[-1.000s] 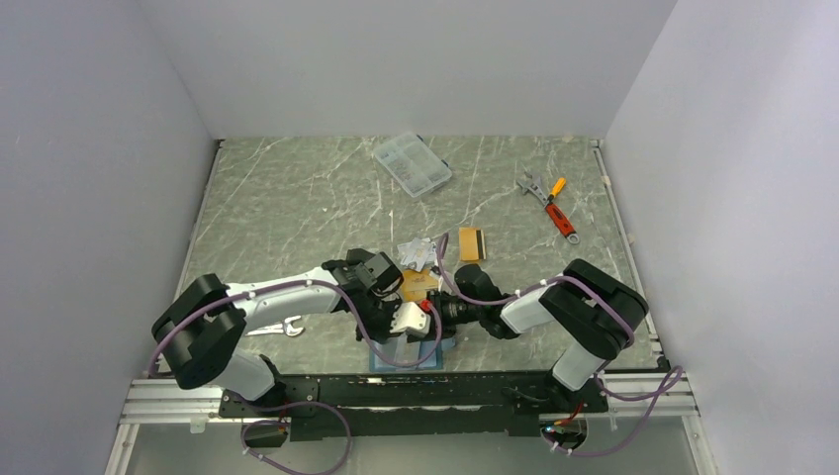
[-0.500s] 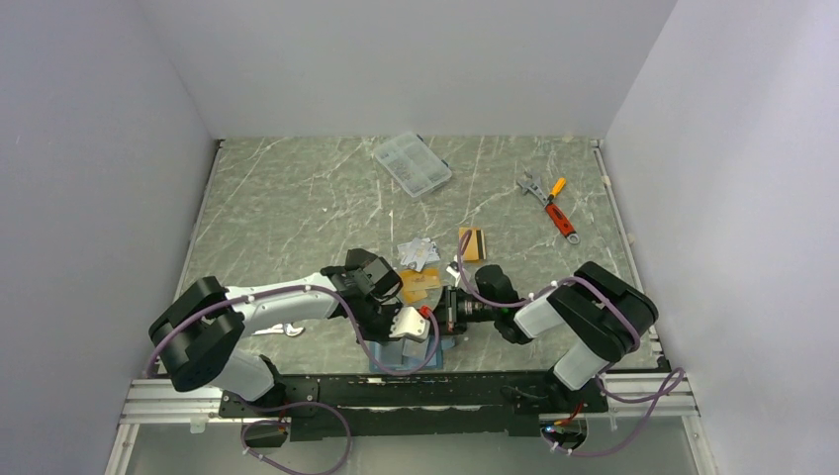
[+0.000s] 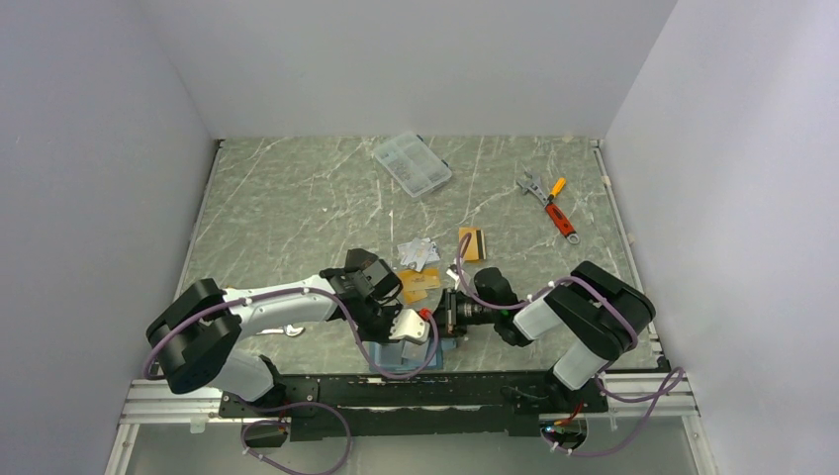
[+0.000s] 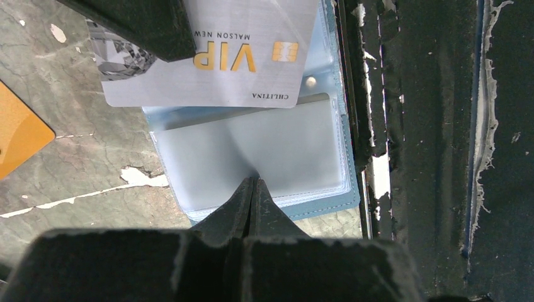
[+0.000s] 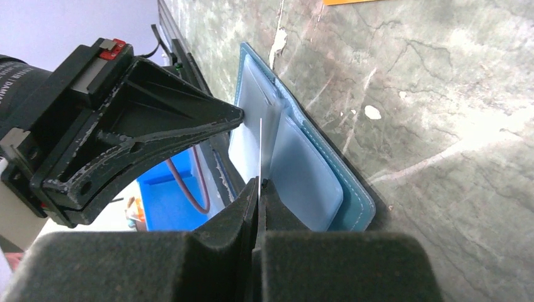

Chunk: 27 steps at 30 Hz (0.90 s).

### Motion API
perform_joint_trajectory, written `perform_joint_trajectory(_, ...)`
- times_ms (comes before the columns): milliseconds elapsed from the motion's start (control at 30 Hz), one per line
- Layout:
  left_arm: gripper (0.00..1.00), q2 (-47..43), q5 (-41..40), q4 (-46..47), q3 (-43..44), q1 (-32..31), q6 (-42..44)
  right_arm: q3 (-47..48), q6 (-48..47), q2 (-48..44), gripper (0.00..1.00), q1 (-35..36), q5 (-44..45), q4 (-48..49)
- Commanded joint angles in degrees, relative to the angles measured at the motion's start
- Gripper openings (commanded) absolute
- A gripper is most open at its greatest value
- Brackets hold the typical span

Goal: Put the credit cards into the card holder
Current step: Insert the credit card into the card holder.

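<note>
Your right gripper (image 5: 258, 189) is clamped on a silver VIP card (image 4: 208, 56) held over the open card holder (image 4: 277, 145); I judge it not yet pocketed. Your left gripper (image 4: 254, 189), jaws together, presses on the holder, and more credit cards (image 3: 418, 252) lie just beyond it.

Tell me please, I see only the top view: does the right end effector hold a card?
Observer: Yes, the right end effector is shut on a silver card marked VIP.
Operator: Is the holder open?
Observer: Yes, the holder lies open, inside facing up.
Operator: What does the left end effector do?
Observer: The left end effector is shut, its tip apparently touching the clear pocket.
</note>
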Motion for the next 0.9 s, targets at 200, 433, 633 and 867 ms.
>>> perform_joint_trajectory(200,0.00,0.76,-3.86,-2.14,-2.81,-0.32,1.44,2.07,-3.59,-1.38,0.00,2.17,3.57,-3.97)
perform_joint_trajectory(433,0.00,0.82,-4.45,-1.78,-3.25,-0.27,1.79,1.89,-2.87,-0.66,0.00,3.71,4.42,-3.16)
perform_joint_trajectory(633,0.00,0.18,-4.61,-2.13,-3.08,-0.28,2.09,2.42,-1.73,1.25,0.00,4.89,3.75,-0.82)
perform_joint_trajectory(867,0.00,-0.92,-4.33,-2.21,-3.40,-0.32,1.69,5.99,-3.48,3.14,0.00,5.12,3.84,-6.75)
